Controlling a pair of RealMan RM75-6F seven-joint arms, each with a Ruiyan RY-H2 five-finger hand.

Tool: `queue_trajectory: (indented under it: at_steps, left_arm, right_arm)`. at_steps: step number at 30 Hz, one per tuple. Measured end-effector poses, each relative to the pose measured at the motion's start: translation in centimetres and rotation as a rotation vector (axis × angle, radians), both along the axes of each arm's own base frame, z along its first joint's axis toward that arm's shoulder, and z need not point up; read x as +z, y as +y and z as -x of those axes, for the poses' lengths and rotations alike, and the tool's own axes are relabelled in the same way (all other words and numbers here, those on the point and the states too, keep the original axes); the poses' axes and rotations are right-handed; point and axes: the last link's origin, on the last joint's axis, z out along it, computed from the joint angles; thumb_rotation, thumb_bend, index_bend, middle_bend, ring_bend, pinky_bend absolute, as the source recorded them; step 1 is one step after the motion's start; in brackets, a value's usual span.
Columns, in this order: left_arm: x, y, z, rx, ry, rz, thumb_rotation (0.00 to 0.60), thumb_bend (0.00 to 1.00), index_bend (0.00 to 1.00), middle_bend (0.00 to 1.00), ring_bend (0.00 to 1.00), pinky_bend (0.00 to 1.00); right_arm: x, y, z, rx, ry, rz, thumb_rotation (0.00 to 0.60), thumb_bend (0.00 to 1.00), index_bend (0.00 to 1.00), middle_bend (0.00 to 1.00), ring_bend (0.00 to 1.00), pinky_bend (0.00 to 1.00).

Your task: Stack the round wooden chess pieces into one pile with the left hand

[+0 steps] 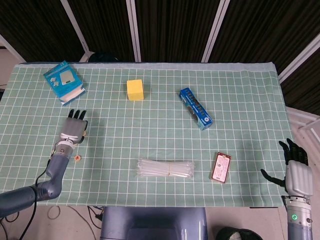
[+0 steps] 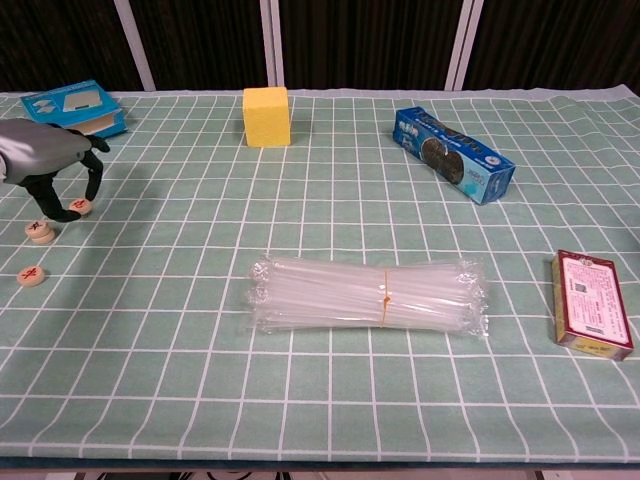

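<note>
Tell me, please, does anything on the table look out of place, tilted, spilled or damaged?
Nothing stands out. The yellow block, the blue cookie box, the straw bundle and the red box lie intact. The left hand pinches one chess piece; two others are stacked, and one lies flat on its own.
</note>
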Motion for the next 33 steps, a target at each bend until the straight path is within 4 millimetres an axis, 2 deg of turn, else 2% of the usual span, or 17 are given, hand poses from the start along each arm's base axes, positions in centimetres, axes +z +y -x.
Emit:
queue_trajectory:
  at_steps: [6,10,18,22,33]
  left_arm:
    - [1.2,-0.7,-1.2,-0.032,-0.016,-0.008,0.6,0.31,0.51,0.04,0.0,0.0]
    - [2.3,-1.4,-1.3,-0.042,-0.018,-0.011,0.6,0.31,0.51,0.04,0.0,0.0]
    - [4.4,-3.7,0.8,-0.044,-0.01,-0.008,0.6,0.31,0.51,0.04,0.0,0.0]
    - [4.5,-4.6,1.9,-0.038,-0.005,0.005,0.6,0.31,0.51,0.04,0.0,0.0]
    - [3.8,-4.7,3.0,-0.031,0.01,0.019,0.6,0.31,0.51,0.05,0.0,0.0]
  right_arm:
    - [0.0,0.0,0.0,0.0,-0.001,0.0,0.6,0.27,0.12,0.05,0.0,0.0]
    - [0.0,0.0,0.0,0.0,0.0,-0.001,0.6,0.27,0.12,0.05,0.0,0.0]
    - [-0.1,0.0,-0.1,-0.001,0.0,-0.002,0.6,0.27,0.12,0.05,0.0,0.0]
    - [-0.1,0.0,-0.1,0.0,0.0,-0.001,0.6,0.27,0.12,0.05,0.0,0.0]
    - [-0.1,0.0,-0.1,-0.001,0.002,-0.001,0.6,0.27,0.12,0.05,0.0,0.0]
